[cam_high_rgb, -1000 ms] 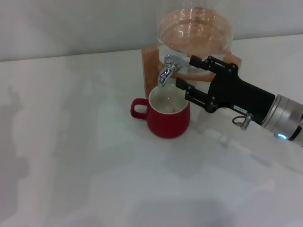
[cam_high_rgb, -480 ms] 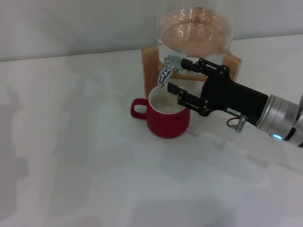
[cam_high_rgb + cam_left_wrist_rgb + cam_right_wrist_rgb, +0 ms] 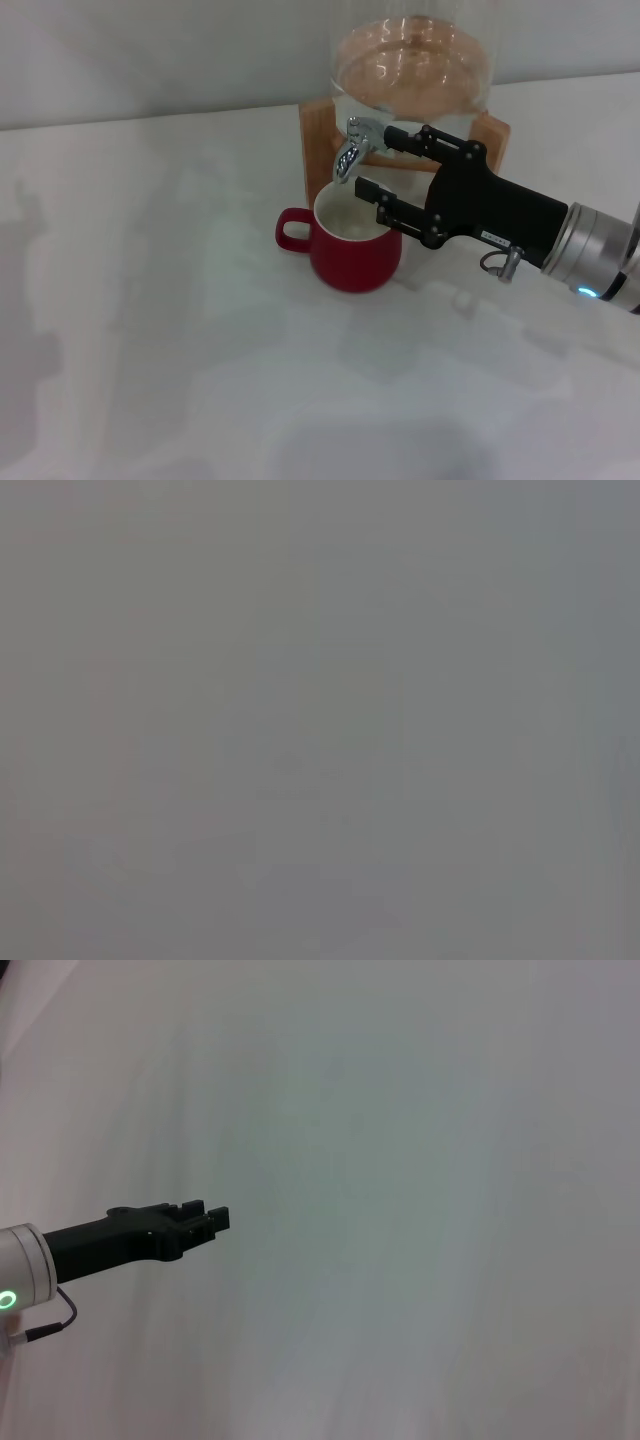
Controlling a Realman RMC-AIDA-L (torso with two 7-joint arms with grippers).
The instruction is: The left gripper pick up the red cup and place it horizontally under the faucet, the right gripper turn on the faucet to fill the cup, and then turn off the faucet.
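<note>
On your white table (image 3: pixel 150 330), the red cup (image 3: pixel 352 245) sits under the faucet (image 3: pixel 352 146), your right gripper (image 3: pixel 382 160) open just to the right of it.

A clear glass jar (image 3: pixel 412 62) holding water sits in a wooden stand (image 3: pixel 318 140) at the upper centre, on a white table (image 3: pixel 150 330).

I worked at a staged test bench: a bare white table (image 3: pixel 150 350) against a plain wall (image 3: pixel 150 60), holding only a wooden-stand glass jar (image 3: pixel 410 70) and a red cup.
</note>
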